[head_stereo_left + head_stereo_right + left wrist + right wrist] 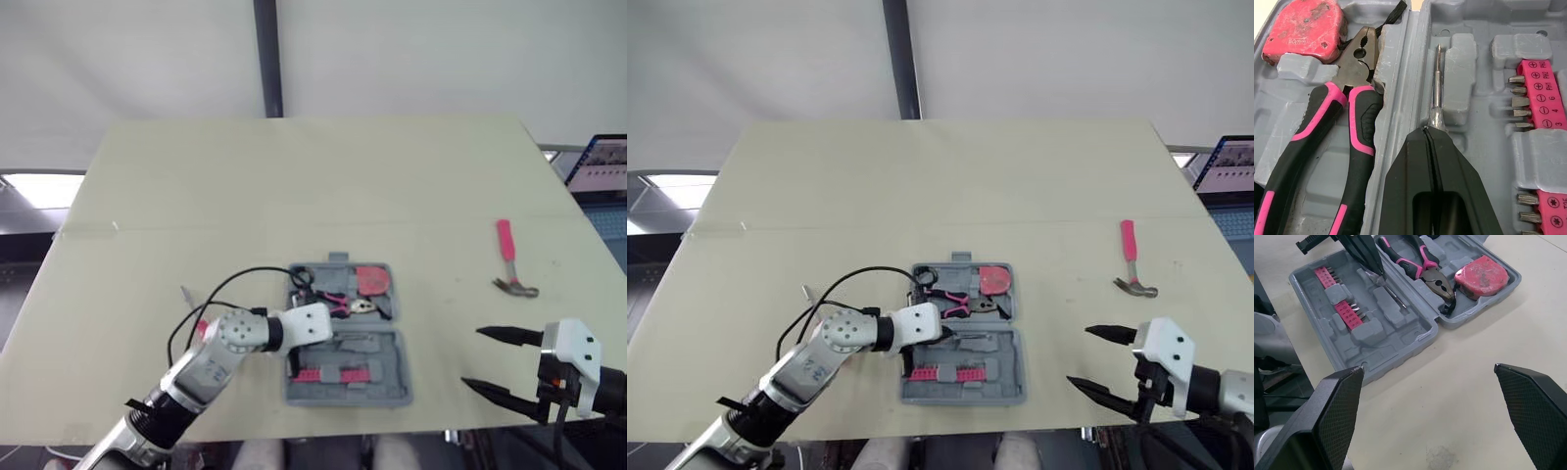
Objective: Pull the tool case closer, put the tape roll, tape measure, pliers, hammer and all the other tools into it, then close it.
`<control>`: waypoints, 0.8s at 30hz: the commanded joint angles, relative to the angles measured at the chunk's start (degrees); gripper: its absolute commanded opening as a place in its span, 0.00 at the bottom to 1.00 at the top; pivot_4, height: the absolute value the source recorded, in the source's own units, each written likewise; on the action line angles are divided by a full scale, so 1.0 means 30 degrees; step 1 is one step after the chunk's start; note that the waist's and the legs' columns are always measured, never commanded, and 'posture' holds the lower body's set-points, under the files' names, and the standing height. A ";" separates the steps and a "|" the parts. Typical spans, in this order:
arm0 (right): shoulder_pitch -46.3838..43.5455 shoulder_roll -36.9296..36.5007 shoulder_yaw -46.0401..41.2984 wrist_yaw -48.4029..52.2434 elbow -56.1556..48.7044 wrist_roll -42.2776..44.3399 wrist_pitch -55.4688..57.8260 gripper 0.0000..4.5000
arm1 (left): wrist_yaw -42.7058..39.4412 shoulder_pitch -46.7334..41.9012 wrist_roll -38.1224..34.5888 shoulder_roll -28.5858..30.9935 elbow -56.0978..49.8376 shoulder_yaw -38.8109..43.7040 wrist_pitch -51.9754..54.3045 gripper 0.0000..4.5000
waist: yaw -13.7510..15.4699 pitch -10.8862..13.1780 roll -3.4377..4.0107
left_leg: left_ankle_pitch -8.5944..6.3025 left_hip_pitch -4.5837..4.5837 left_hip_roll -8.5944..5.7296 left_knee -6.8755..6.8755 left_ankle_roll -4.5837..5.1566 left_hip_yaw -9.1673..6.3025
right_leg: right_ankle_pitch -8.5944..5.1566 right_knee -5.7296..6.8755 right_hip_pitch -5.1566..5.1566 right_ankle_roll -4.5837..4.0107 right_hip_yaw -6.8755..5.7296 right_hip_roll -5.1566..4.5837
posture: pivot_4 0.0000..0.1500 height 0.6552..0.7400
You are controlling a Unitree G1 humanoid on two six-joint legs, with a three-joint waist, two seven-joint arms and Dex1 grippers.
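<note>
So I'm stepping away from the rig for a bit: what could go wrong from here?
The left gripper is shut on the screwdriver over a slot; released askew, it may sit proud and stop the case closing. The hammer lies apart from the case, nearer the open right gripper, and could be left out.
</note>
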 commanded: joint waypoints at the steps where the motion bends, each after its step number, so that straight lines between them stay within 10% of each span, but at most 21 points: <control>1: 0.0204 -0.0077 -0.0783 0.0012 -0.0454 0.0232 -0.0003 1.00 | -0.0589 0.0475 0.0865 0.0239 0.0870 -0.1139 0.0813 0.01 | 0.0003 -0.0018 0.0019 | 0.0000 0.0005 0.0000 0.0000 0.0001 -0.0001 | 0.0000 -0.0001 0.0008 0.0000 -0.0001 0.0000 | 1.00 1.00; 14: 0.0061 -0.0125 -0.0778 -0.0040 -0.0417 0.0220 0.0016 1.00 | -0.0660 0.0506 0.1088 -0.0128 0.1444 -0.1271 0.1011 0.01 | 0.0022 -0.0100 0.0081 | -0.0004 0.0018 -0.0001 -0.0001 0.0006 -0.0001 | 0.0000 -0.0008 0.0029 0.0000 -0.0002 0.0000 | 1.00 1.00; 24: -0.0903 0.0190 -0.0051 -0.0765 -0.0379 0.0379 0.0541 1.00 | -0.0874 0.3708 -0.5343 -0.0392 -0.4566 0.6433 0.1857 0.01 | -0.0184 -0.0072 0.0089 | -0.0004 -0.0015 0.0010 -0.0004 0.0006 -0.0008 | -0.0001 -0.0004 -0.0023 -0.0001 -0.0005 0.0001 | 1.00 1.00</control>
